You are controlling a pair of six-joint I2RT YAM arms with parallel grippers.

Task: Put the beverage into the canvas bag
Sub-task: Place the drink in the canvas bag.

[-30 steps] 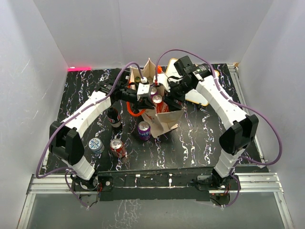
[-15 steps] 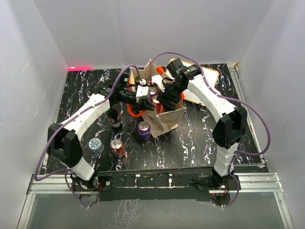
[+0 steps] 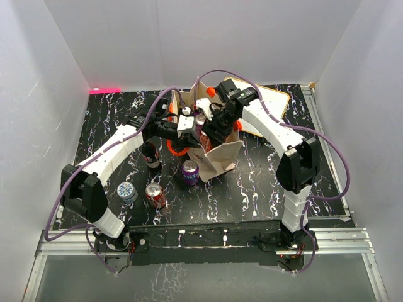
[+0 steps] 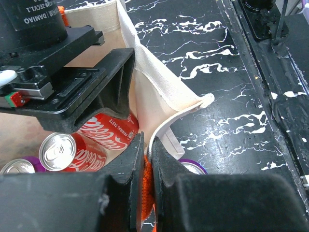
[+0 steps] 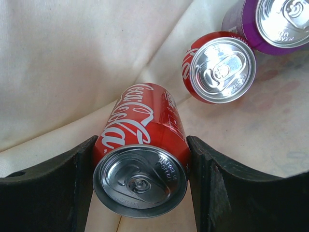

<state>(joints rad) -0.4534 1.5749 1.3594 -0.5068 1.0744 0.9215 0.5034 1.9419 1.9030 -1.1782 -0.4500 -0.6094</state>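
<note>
- The right claw [image 5: 141, 157] pinches a Coca-Cola can [image 5: 145, 140] across its body, with one black finger [image 5: 48, 193] against each flank.
- The can's silver lid faces back at the wrist. Its long axis runs away from the claw toward the cloth below, and it leans so the base sits slightly to the claw's right.
- White "Coca-Cola" script runs lengthwise along the red wall.
- The can is inside the canvas bag [image 3: 220, 160], with cream cloth all round the claw.
- Just past the claw's right finger a second red can [image 5: 219, 67] stands lid up, apart from the held one. Beyond it is a purple can [image 5: 280, 21], also lid up.
- Seen from above, the right arm reaches forward, bends toward the left, and tips its wrist down into the bag's mouth.
- The left claw [image 4: 147, 150] is pressed together on the bag's rim. An orange piece [image 4: 144, 193] sits between its fingers; I cannot tell whether it is strap or clip.
- The left arm stretches forward and rightward, its claw at the rim just beside the right claw.
- Above the left claw, the right arm's black housing [image 4: 29, 19] bears the word "DAMIAO".
- Farther out, on the black marbled table [image 3: 264, 182], a loose purple can [image 3: 190, 171] stands by the bag's near side. To its left are a dark bottle [image 3: 150, 156], a loose red can [image 3: 155, 195] and a blue-topped can [image 3: 126, 191].
</note>
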